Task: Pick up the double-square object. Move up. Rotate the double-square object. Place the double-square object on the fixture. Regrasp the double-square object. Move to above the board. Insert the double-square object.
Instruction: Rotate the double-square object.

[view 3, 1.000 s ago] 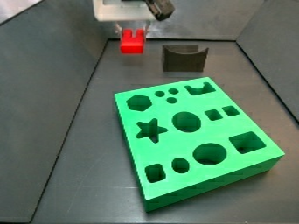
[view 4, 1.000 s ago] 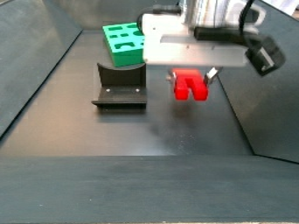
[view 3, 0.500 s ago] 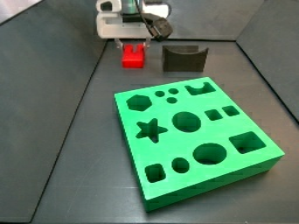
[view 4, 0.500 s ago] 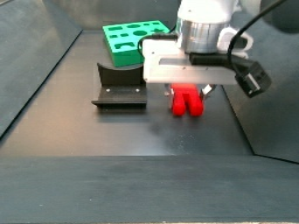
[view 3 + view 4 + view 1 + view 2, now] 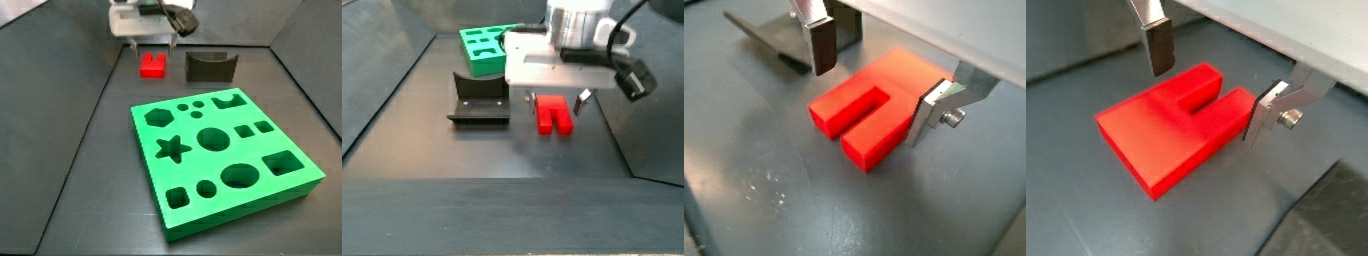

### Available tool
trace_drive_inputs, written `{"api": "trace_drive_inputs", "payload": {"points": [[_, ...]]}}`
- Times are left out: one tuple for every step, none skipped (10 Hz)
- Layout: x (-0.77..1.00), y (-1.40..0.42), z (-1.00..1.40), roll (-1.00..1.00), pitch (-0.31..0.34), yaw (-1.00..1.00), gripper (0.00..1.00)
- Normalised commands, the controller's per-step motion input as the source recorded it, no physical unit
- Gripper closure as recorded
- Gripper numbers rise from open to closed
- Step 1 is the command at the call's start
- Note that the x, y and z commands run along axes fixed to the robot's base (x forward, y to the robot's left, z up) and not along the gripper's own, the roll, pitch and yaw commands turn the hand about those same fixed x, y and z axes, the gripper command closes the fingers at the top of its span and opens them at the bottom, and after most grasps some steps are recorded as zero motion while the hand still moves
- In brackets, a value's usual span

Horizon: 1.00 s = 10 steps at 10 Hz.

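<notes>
The double-square object (image 5: pixel 154 65) is a small red block with a notch, lying flat on the dark floor; it also shows in a side view (image 5: pixel 552 113) and in both wrist views (image 5: pixel 865 110) (image 5: pixel 1166 125). My gripper (image 5: pixel 878 85) (image 5: pixel 1213 85) hangs just over it, open. One finger (image 5: pixel 822 50) stands clear of the block and the other (image 5: pixel 935 108) sits close beside its edge. In both side views the gripper (image 5: pixel 150 42) (image 5: pixel 556 97) is right above the block. The fixture (image 5: pixel 210 66) (image 5: pixel 478 97) stands next to the block. The green board (image 5: pixel 227 150) lies apart from it.
Dark walls (image 5: pixel 80 60) enclose the floor on all sides. The board's corner shows behind the fixture in a side view (image 5: pixel 486 45). A grey part of the fixture (image 5: pixel 767 32) shows beyond one finger in a wrist view.
The block came down from the air in the gripper to the floor. The jaws now stand apart, no longer clamped on it, and the gripper body sits slightly lower.
</notes>
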Motion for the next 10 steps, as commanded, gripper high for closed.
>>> {"api": "trace_drive_inputs", "payload": {"points": [[-0.01, 0.01, 1.0, 0.01, 0.068, -0.02, 0.0], [-0.02, 0.01, 1.0, 0.02, 0.068, -0.02, 0.0], [-0.03, 0.01, 1.0, 0.03, 0.065, -0.03, 0.0], [-0.03, 0.02, 0.94, 0.05, 0.066, -0.03, 0.0], [-0.03, 0.02, 0.84, 0.05, 0.067, -0.03, 0.0], [-0.03, 0.01, 0.68, 0.05, 0.066, -0.02, 0.0], [0.0, 0.0, 0.0, 0.0, 0.0, 1.0, 0.0], [0.0, -0.01, -0.16, 0.0, 0.0, 1.0, 0.0], [0.02, -0.01, -0.27, 0.0, -0.001, 1.0, 0.0], [0.05, 0.0, -0.19, 0.0, -0.003, 1.0, 0.0]]}}
